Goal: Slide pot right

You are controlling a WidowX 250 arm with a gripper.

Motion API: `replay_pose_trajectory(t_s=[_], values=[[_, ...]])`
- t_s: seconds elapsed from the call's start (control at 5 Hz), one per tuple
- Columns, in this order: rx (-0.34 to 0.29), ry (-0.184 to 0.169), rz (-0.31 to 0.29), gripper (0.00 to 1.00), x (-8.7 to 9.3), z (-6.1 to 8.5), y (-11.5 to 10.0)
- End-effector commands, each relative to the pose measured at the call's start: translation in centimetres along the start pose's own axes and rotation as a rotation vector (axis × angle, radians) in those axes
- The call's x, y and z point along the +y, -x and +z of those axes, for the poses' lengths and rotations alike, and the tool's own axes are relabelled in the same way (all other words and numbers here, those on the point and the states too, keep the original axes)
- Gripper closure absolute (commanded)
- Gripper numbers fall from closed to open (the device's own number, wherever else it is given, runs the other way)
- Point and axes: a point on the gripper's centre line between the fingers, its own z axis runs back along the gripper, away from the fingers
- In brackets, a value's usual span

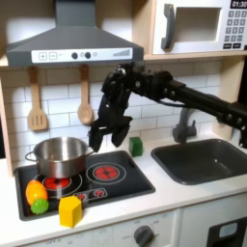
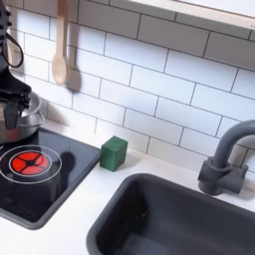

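First exterior view: the pot (image 1: 60,154) sits on the back-left burner of the black stovetop (image 1: 130,181), close to the tiled wall at 12 o'clock.
Pot edges: its rim at 9 o'clock nears the stovetop's left edge; at 3 o'clock the red burner (image 1: 105,173) lies bare.
Gripper: the gripper (image 1: 109,136) hangs just beside the pot's rim at 3 o'clock, fingers spread apart and holding nothing; whether a finger touches the rim, I cannot tell.
Front of stovetop: an orange-and-green toy (image 1: 37,195) and a yellow block (image 1: 70,210) lie at 6 o'clock from the pot, near the worktop (image 1: 178,196) edge.
Right margin: a green block (image 1: 136,146) stands past the stovetop's back-right corner, and the sink (image 1: 205,160) opens beyond it.
Second exterior view: the pot (image 2: 20,115) shows at the frame's left edge, with the gripper (image 2: 14,94) in front of it.
Open room there: the red burner (image 2: 30,159) is bare; the green block (image 2: 114,152) stands between stovetop and sink (image 2: 189,221), with the tap (image 2: 221,159) behind.
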Motion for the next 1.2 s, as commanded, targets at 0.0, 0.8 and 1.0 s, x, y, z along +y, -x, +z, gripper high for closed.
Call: replay_pose_trajectory(t_s=[0.0,0.8,1.0], values=[[-0.024,-0.012,0.001,0.0,1.1,-1.0,-2.1],[-0.04,-0.045,-0.016,0.0,2.6,-3.5,-4.0],[-0.047,-0.054,-0.013,0.0,3.0,-3.6,-4.6]])
